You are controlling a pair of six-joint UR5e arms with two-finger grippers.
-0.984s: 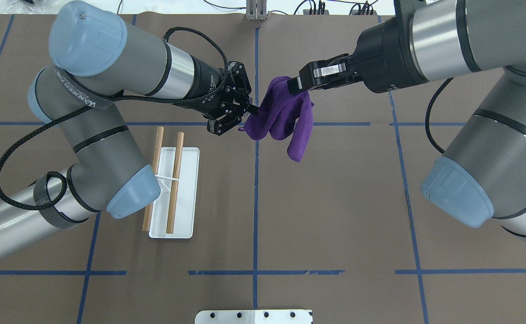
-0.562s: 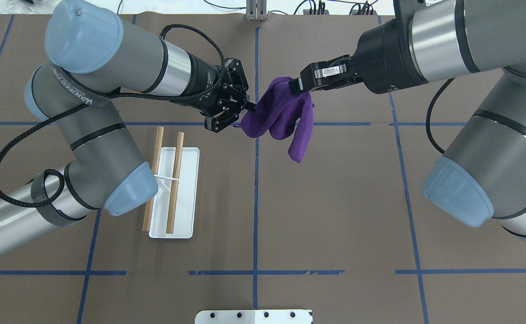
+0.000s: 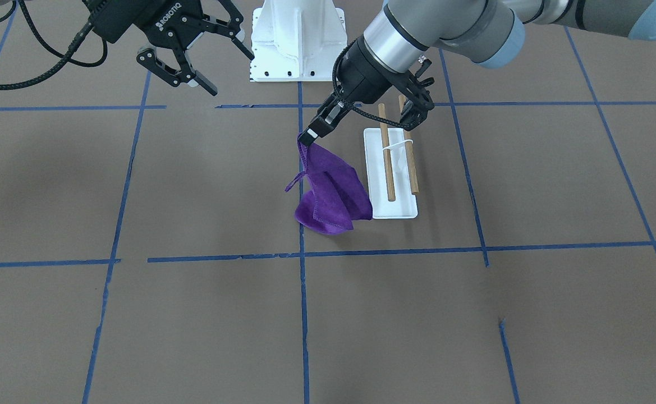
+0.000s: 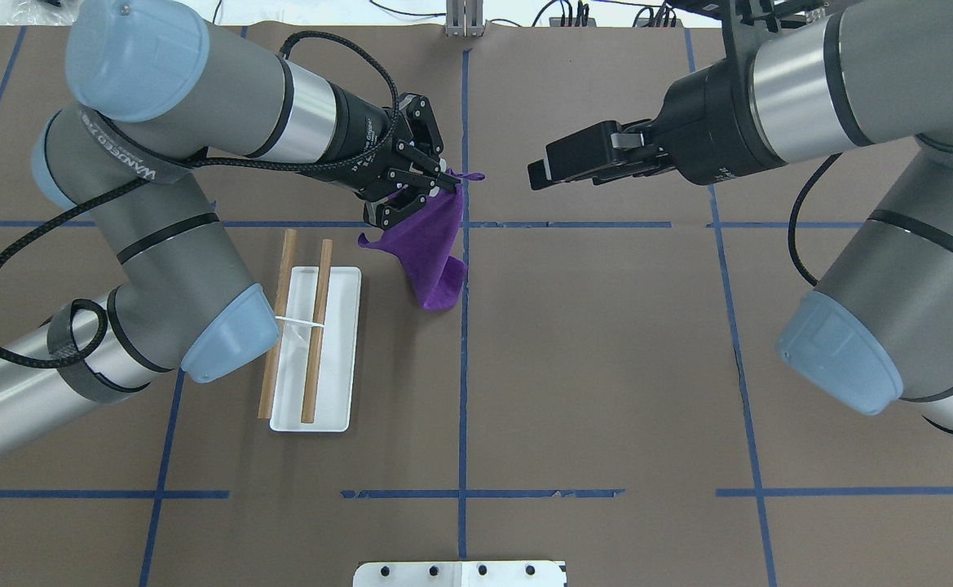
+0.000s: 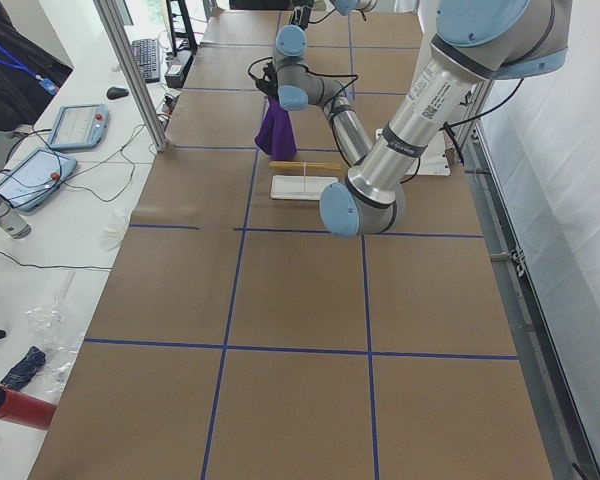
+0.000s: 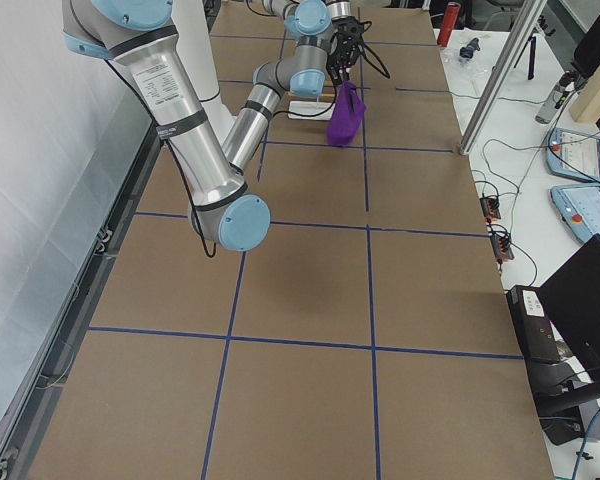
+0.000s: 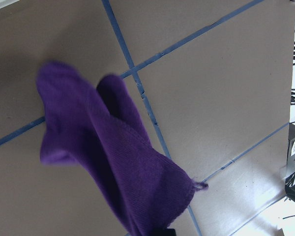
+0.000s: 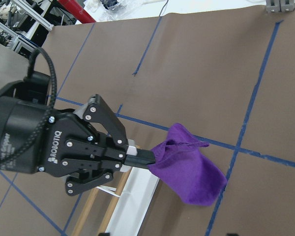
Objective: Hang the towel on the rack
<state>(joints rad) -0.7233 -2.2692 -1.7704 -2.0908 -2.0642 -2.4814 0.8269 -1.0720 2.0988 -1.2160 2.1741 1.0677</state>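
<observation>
The purple towel [image 4: 431,253] hangs in the air from one corner, pinched by my left gripper [image 4: 446,185], which is shut on it. In the front view the towel [image 3: 333,196] dangles below the left gripper [image 3: 308,136], just beside the rack. The rack [image 4: 337,359] has a flat white base and two wooden dowel rods [image 4: 318,326]; it stands under my left arm, left of the towel. My right gripper [image 3: 228,70] is open and empty. The right wrist view shows the left gripper [image 8: 140,158] holding the towel [image 8: 191,172].
The brown table cover has a grid of blue tape lines [image 4: 463,367]. The white bolted robot pedestal [image 3: 297,39] stands at the robot's side of the table. My left arm's elbow [image 4: 227,342] hangs over the rack's left rod.
My right gripper has let go of the towel and pulled back to the right. The towel now hangs from the left gripper alone, which has shifted it slightly toward the rack.
</observation>
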